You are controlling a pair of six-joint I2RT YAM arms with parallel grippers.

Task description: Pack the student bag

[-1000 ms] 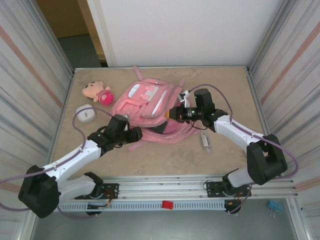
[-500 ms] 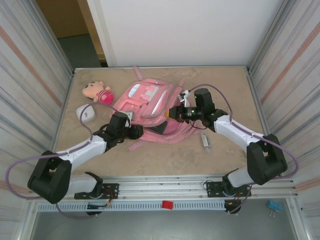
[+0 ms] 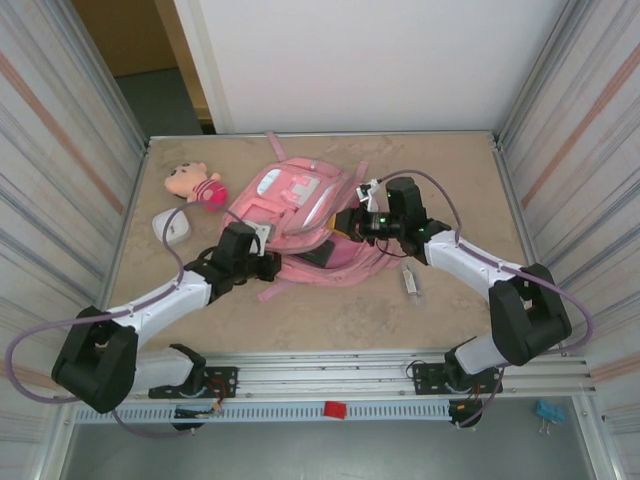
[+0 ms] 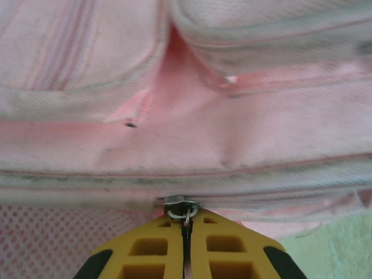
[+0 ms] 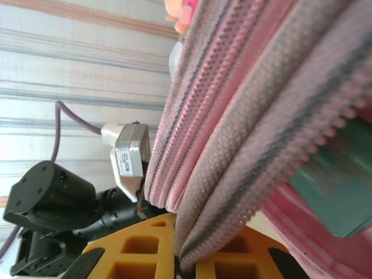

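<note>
1. From above, the student bag (image 3: 290, 195) lies flat on the counter (image 3: 450, 170), a little left of the middle of the frame. It is pink with pale grey-white trim and several zipped front pockets, and one strap trails toward the upper edge. It is easily the biggest thing there. The left gripper (image 3: 272, 266) meets the bag's lower left edge and the right gripper (image 3: 345, 222) meets its right side, where the edge is raised and a dark opening shows beneath. A plush doll (image 3: 195, 183) sits at the upper left, just beside the bag, and a small white device (image 3: 170, 228) lies below the doll.

2. In the left wrist view the bag fills the upper frame with pink woven fabric, grubby pale piping and a zip line running straight across. A pink mesh panel (image 4: 46, 238) shows at the lower left. The left gripper (image 4: 186, 224) has its yellow fingers (image 4: 145, 247) pressed together, pinching the metal zipper pull (image 4: 183, 208) at the bottom centre.

3. In the right wrist view the bag's ribbed pink and grey zip edge runs diagonally from the upper right down to the bottom centre. There the right gripper (image 5: 177, 247) nips it between close-set yellow fingers (image 5: 133, 247). A teal item (image 5: 343, 186) shows inside the opening at the right, and the left arm (image 5: 46, 197) sits at the lower left.
</note>
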